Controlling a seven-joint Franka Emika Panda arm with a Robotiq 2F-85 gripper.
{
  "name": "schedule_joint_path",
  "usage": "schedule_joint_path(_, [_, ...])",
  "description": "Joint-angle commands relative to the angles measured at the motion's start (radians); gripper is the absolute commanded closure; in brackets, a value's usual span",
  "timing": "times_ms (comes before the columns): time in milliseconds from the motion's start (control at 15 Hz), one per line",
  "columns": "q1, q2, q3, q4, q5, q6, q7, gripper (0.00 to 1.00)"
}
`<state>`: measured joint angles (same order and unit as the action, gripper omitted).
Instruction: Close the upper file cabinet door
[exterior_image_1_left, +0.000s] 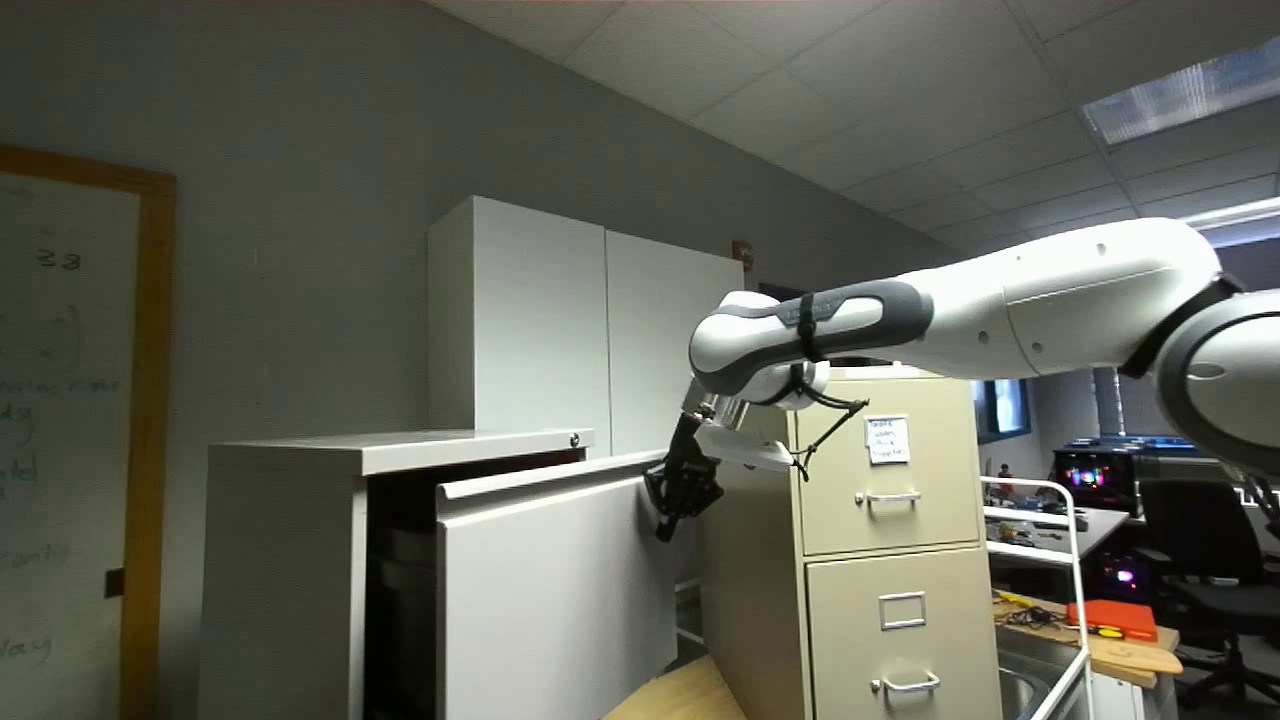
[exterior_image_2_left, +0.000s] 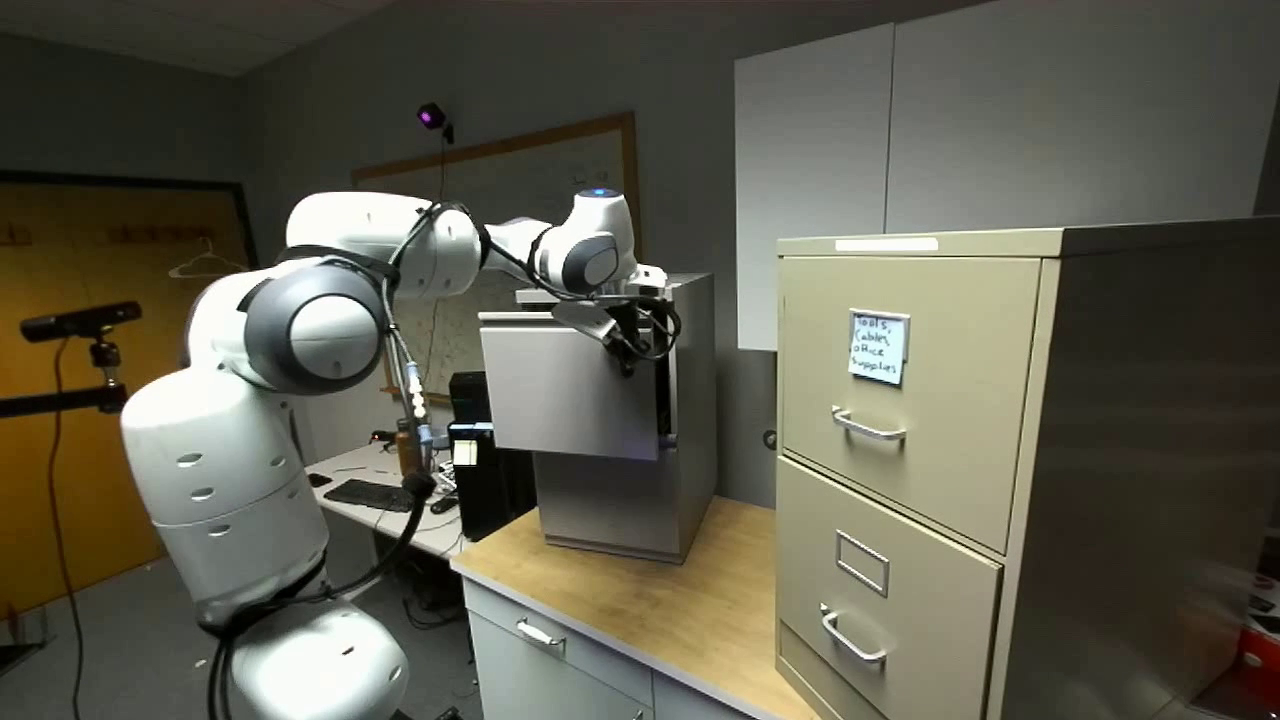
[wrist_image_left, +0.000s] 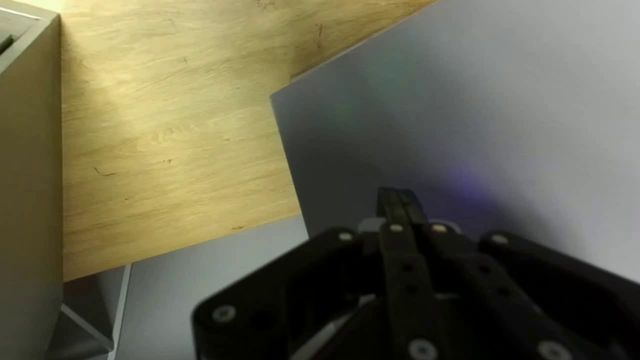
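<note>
In an exterior view, the beige cabinet (exterior_image_2_left: 910, 400) stands at near right. Farther left, the wooden worktop (exterior_image_2_left: 650, 600) carries the white cabinet (exterior_image_2_left: 697, 430). Its upper file cabinet door (exterior_image_2_left: 560, 390) stands open, jutting to near left. The pincer (wrist_image_left: 398, 195), narrow, tips together in the wrist view, is by the door's upper right; whether they touch, I cannot tell.

the plain, flat, white upper file cabinet door (exterior_image_1_left: 555, 595) is open and sticks out, standing up straight, with its wide front right by the tip of the gripper (exterior_image_1_left: 667, 526), which is near one top corner, so most of the door reaches down and sideways from there.
</note>
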<state>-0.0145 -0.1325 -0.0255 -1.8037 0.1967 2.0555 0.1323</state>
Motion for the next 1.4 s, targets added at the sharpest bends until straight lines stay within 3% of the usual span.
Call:
schedule_joint_path(0, [0.010, 0.151, 0.019, 0.183, 0.007, -0.010, 0.087, 1.00])
schedule_joint_path(733, [0.099, 0.370, 0.059, 0.465, -0.120, -0.032, 0.257, 1.00])
schedule_joint_path(1333, [0.178, 0.546, 0.047, 0.739, -0.235, -0.140, 0.311, 1.00])
